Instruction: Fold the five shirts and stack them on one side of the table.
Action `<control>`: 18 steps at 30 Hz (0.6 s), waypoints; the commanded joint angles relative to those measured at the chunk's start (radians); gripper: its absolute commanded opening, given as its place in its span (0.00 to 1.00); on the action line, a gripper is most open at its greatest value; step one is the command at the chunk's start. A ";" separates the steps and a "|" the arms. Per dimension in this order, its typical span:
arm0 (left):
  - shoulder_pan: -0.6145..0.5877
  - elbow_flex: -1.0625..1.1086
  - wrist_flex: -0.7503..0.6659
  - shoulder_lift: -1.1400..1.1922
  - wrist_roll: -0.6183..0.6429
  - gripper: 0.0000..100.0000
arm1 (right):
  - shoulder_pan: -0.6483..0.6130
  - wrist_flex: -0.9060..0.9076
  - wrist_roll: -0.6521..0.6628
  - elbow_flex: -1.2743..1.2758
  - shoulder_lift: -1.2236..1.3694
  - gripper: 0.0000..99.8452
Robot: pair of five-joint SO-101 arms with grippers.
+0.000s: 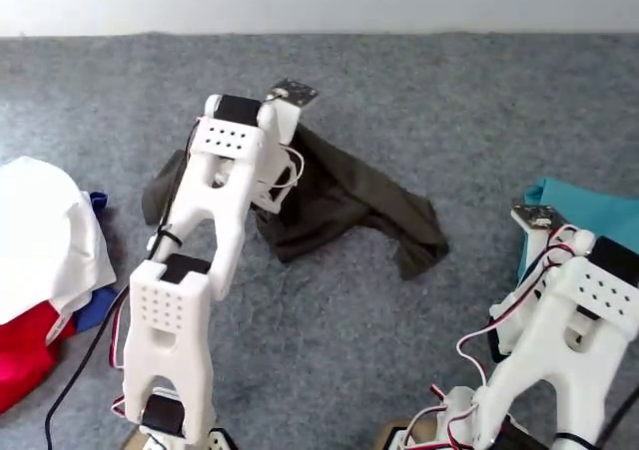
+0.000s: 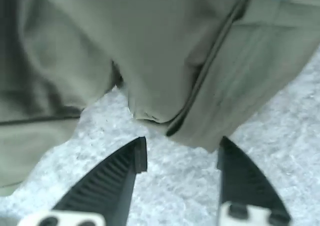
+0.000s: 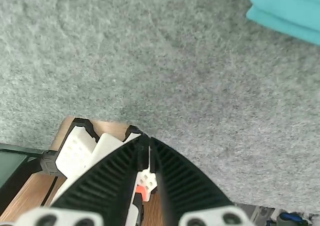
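Observation:
A crumpled olive-grey shirt (image 1: pixel 349 206) lies in the middle of the grey felt table (image 1: pixel 399 101). My left arm stretches over its left part. In the left wrist view my left gripper (image 2: pixel 182 153) stands open just above the felt, its black fingers (image 2: pixel 120 168) close to the shirt's (image 2: pixel 165 60) hem, with nothing between them. A folded teal shirt (image 1: pixel 594 211) rests at the right edge, its corner (image 3: pixel 285 8) showing in the right wrist view. My right gripper (image 3: pixel 149 151) is shut and empty, held near the front right.
A heap of shirts, white (image 1: pixel 40 230) over red (image 1: pixel 25 355) and blue (image 1: pixel 95 305), lies at the left edge. A black cable (image 1: pixel 75 375) runs along the left arm's base. The table's wooden front edge (image 3: pixel 30 186) shows under the right gripper.

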 commanded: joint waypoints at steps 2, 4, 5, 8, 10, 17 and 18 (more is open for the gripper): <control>0.020 -0.039 0.014 0.040 -0.020 0.25 | -0.007 0.033 -0.003 -0.003 -0.025 0.01; 0.032 -0.039 0.011 0.063 -0.021 0.24 | -0.007 0.033 -0.003 -0.003 -0.025 0.01; 0.034 -0.039 0.009 0.072 -0.021 0.24 | -0.007 0.033 -0.003 -0.003 -0.025 0.01; 0.041 -0.039 0.006 0.092 -0.018 0.22 | -0.007 0.033 -0.003 -0.003 -0.025 0.01; 0.055 -0.039 0.012 0.097 -0.018 0.21 | -0.007 0.033 -0.005 -0.003 -0.025 0.01; 0.121 -0.038 0.012 0.094 -0.017 0.18 | -0.007 0.033 -0.006 -0.003 -0.025 0.01; 0.130 -0.038 0.014 0.094 -0.017 0.18 | -0.007 0.033 -0.006 -0.003 -0.025 0.01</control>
